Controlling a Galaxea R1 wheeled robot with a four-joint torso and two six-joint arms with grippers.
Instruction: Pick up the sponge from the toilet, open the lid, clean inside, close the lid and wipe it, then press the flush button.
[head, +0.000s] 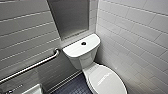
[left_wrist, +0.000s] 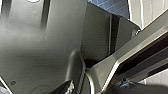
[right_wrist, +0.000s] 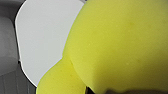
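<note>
Yellow sponge (right_wrist: 120, 45) held away from shut white lid (right_wrist: 42, 37)

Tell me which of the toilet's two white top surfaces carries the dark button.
The flat rectangular white ceramic tank top, at the rear: the small dark round flush button sits mid-surface. The smooth oval plastic lid has none.

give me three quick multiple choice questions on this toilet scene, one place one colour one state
1. Where is the flush button? A) tank top B) wall C) floor
2. What colour is the sponge? A) blue B) yellow C) pink
3. How is the lid? A) closed B) raised C) missing
Answers: 1 A, the dark button sits mid tank top. 2 B, it shows bright yellow in the right wrist view. 3 A, it lies flat in the head view.
</note>
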